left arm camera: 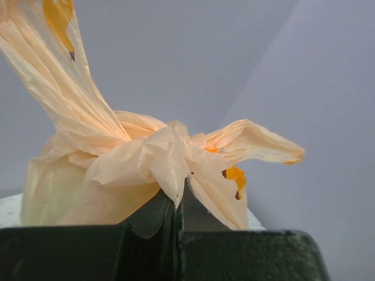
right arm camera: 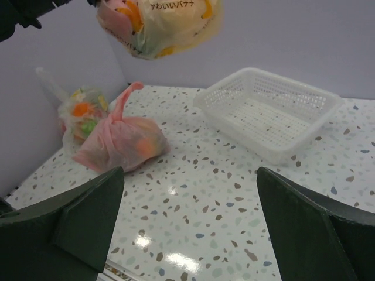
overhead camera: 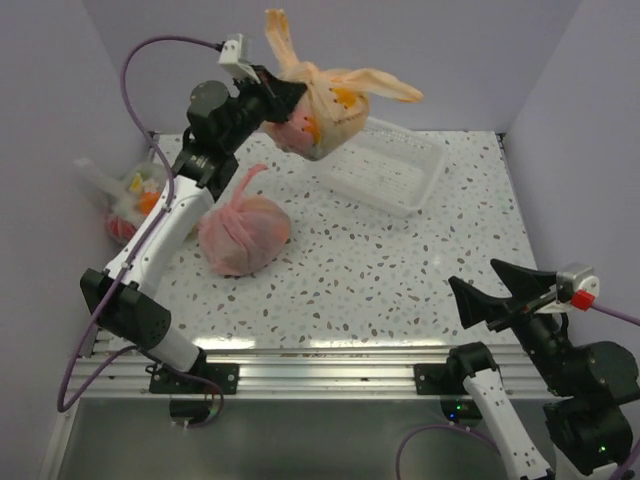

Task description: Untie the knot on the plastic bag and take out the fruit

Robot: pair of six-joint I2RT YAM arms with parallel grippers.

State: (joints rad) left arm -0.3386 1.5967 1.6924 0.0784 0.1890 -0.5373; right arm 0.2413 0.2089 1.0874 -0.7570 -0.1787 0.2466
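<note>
Step in hand: knot not yet undone. Left gripper [left arm camera: 176, 202] fingers closed, pinching the thin translucent peach-orange plastic bag [overhead camera: 328, 118] just under its twisted knot [left arm camera: 157, 153]. Both tails [left arm camera: 258, 143] splay above the fingertips, bag held off the table [overhead camera: 400, 270]. Toy fruit [right arm camera: 133, 13] inside, kinds unclear. Right gripper [overhead camera: 487, 284] fingers spread, empty, well apart. Next move likely: left fingers open and let go of the bag.

plastic bag [right arm camera: 158, 29]: one line of small dark Japanese print on side, apparently かわいいバナナ
</note>
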